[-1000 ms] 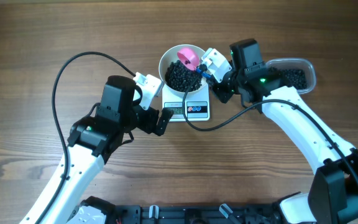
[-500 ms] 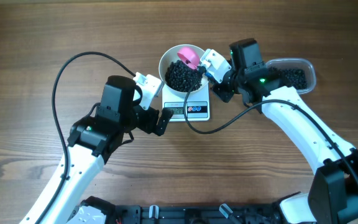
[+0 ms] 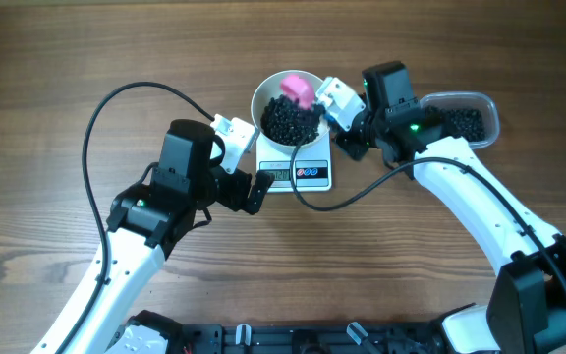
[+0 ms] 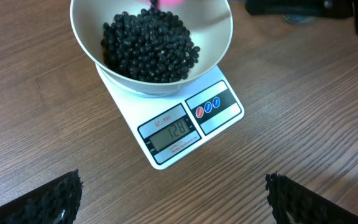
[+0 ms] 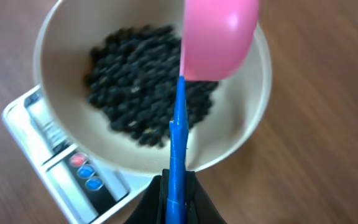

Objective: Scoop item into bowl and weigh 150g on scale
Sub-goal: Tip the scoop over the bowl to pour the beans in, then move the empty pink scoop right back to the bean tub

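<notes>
Fingers of the right gripper [image 5: 178, 196] pinched the pink scoop [image 5: 219, 37] over the bowl [image 5: 247, 130]; beans [image 5: 142, 81] wanted trickling slowly.

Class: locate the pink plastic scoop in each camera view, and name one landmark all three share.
Overhead: pink plastic scoop, upper centre.
Left wrist: only a pink sliver at the top edge.
Right wrist: top centre, blue handle running down.
Shared landmark: round white bowl of black beads.
</notes>
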Controlling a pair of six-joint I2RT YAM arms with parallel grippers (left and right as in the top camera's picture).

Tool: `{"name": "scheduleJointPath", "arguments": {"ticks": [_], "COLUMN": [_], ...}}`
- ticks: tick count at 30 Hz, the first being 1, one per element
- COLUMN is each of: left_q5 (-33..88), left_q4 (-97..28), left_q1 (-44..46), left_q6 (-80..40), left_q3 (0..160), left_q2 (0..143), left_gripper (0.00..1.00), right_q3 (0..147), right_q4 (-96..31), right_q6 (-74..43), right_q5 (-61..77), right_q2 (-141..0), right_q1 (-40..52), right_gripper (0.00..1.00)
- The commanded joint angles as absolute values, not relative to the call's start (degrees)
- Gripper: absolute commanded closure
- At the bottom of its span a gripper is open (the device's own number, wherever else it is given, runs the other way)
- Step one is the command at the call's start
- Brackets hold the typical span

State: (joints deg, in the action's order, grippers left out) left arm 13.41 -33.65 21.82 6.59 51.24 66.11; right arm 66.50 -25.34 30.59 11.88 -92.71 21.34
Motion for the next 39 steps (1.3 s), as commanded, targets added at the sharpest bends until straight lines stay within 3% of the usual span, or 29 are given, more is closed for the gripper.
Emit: {"name": "scheduleJointPath", "arguments": {"ticks": [1, 4, 15, 21, 28, 39], "left_q5": [13.91, 13.91, 13.91, 13.91, 13.91, 13.91], "left_q4": [-33.65, -33.67, -33.65, -33.65, -33.65, -33.67], "left_q1": [22.02, 22.02, 22.02, 22.02, 22.02, 22.02], "left_q6": [7.25, 7.25, 7.25, 7.25, 7.25, 7.25], "left_q3": [50.98, 50.98, 50.98, 50.98, 50.98, 50.98], "left_q2": [66.54, 66.54, 66.54, 66.54, 66.54, 66.54], "left_gripper": [0.00, 0.00, 0.00, 0.00, 0.00, 0.00], "right_q3": [67.07, 67.07, 67.07, 67.09, 67.07, 67.07], "right_q4": [-24.77, -26.72, -18.61, -15.81, -17.74, -32.88], "right_q6": [26.55, 33.69, 12.99, 10.87, 10.41, 10.85], "right_q5": [12.58, 14.96, 14.83, 14.55, 4.62, 3.79], "right_q2": [-93.43, -93.43, -93.10, -89.54, -82.61, -79.18], "right_q1": [21.71, 22.35, 22.22, 20.03, 10.31, -9.10], "right_gripper": [0.96, 0.96, 0.96, 0.96, 0.96, 0.96]}}
